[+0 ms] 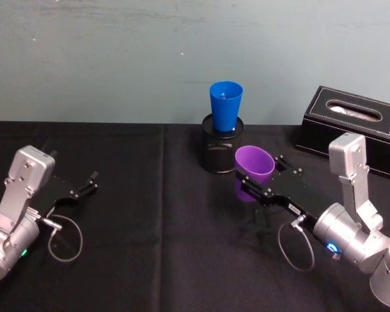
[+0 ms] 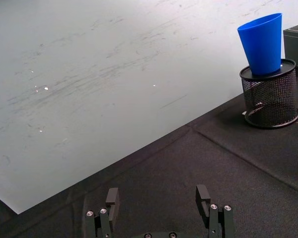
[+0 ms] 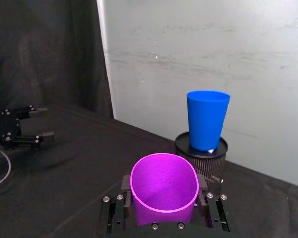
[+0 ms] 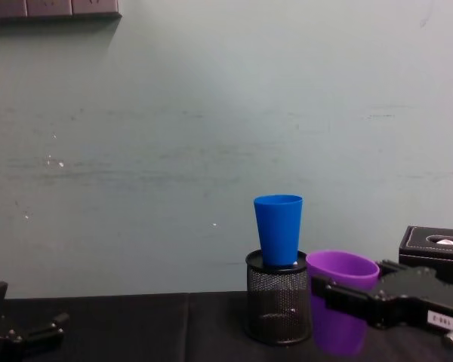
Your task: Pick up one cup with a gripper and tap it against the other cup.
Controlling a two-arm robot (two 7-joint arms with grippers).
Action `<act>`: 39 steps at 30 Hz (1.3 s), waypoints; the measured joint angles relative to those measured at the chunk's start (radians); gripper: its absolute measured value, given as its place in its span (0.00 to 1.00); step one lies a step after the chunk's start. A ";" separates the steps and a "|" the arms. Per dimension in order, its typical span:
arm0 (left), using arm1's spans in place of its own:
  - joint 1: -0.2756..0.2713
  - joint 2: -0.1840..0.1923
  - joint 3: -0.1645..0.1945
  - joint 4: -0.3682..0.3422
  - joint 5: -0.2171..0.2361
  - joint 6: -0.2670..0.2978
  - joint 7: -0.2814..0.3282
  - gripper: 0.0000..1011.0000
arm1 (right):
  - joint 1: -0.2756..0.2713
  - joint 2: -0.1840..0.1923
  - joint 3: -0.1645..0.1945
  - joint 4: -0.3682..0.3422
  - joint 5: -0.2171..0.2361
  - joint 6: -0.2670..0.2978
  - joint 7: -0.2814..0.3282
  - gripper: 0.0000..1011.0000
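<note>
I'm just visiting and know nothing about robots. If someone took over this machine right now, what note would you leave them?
Right gripper: shut on the purple cup, which it holds upright beside the black mesh pen holder.
Left gripper: open and idle, low at the left of the table.
Blue cup: upright on top of the pen holder, apart from the purple cup.
Done: purple cup grasped.
Left: lower it to the table and let go of it.
</note>
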State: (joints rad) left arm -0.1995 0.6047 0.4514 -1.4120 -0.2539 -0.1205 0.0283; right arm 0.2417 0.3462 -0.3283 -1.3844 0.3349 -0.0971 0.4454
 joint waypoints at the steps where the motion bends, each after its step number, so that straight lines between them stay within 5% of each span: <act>1: 0.000 0.000 0.000 0.000 0.000 0.000 0.000 1.00 | 0.000 0.000 0.000 0.005 0.002 -0.001 0.002 0.73; 39: 0.000 0.000 0.000 0.000 0.000 0.000 0.000 1.00 | 0.009 -0.025 -0.029 0.154 0.014 -0.058 0.048 0.73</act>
State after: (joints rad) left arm -0.1995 0.6046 0.4514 -1.4120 -0.2539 -0.1205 0.0283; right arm 0.2506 0.3212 -0.3577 -1.2307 0.3484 -0.1556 0.4936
